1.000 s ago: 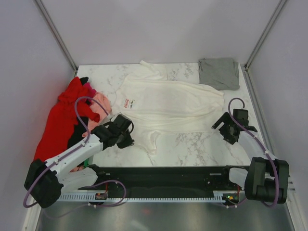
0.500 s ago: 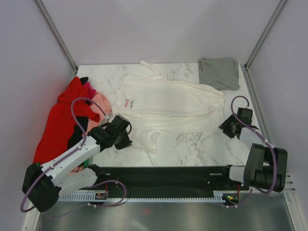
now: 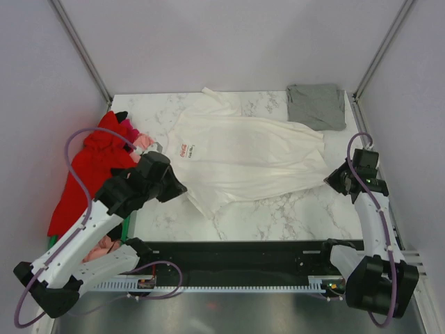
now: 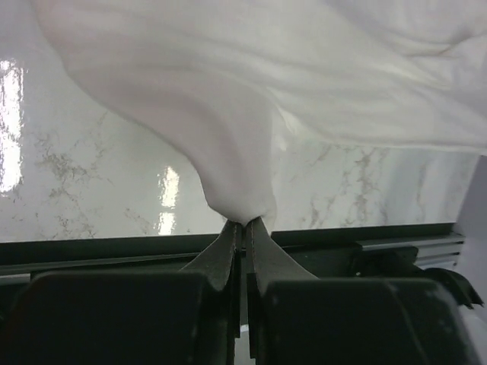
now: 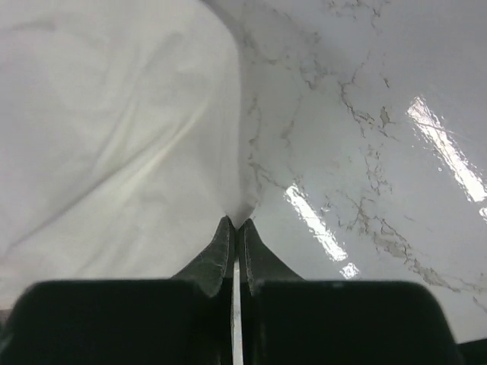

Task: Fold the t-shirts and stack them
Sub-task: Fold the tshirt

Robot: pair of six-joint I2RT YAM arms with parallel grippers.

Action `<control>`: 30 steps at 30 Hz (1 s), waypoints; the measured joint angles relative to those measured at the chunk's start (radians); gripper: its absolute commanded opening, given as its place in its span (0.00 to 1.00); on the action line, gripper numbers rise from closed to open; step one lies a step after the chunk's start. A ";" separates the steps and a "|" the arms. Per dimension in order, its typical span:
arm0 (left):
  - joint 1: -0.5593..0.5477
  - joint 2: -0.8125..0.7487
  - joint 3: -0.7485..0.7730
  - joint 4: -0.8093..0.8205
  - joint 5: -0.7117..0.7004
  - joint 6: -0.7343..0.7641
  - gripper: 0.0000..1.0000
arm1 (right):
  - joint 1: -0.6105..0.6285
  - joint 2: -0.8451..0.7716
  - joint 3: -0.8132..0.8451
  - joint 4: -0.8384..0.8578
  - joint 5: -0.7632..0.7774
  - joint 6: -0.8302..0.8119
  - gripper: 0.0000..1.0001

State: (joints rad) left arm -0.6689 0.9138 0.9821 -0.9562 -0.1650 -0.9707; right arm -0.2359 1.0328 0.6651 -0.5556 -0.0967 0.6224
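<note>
While the left gripper (image 4: 243, 223) and right gripper (image 5: 234, 222) pinch its edges, the cream t-shirt (image 3: 250, 156) lies wrinkled.

The pile of t-shirts (image 3: 87, 174) at the left is partly hidden under the left arm (image 3: 104, 209). The red print (image 3: 185, 147) on the white t-shirt (image 3: 250, 156) cannot be read. In both wrist views that shirt is cut off at the edges.

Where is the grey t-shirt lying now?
In the top view, the grey t-shirt lies at the far right corner of the table, just beyond the white t-shirt.
</note>
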 measured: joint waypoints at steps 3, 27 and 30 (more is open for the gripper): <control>0.000 -0.048 0.122 -0.053 0.010 0.002 0.02 | 0.000 -0.093 0.105 -0.097 0.002 0.003 0.00; 0.095 0.357 0.386 -0.193 0.001 0.233 0.02 | 0.023 -0.003 0.212 -0.303 0.042 0.037 0.00; 0.192 0.447 0.460 -0.159 0.020 0.293 0.02 | 0.023 0.095 0.248 -0.253 0.041 0.037 0.00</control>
State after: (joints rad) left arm -0.4770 1.3605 1.4425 -1.1156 -0.1448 -0.6773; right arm -0.2131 1.1282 0.9131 -0.8089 -0.0555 0.6598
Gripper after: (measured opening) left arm 0.033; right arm 0.012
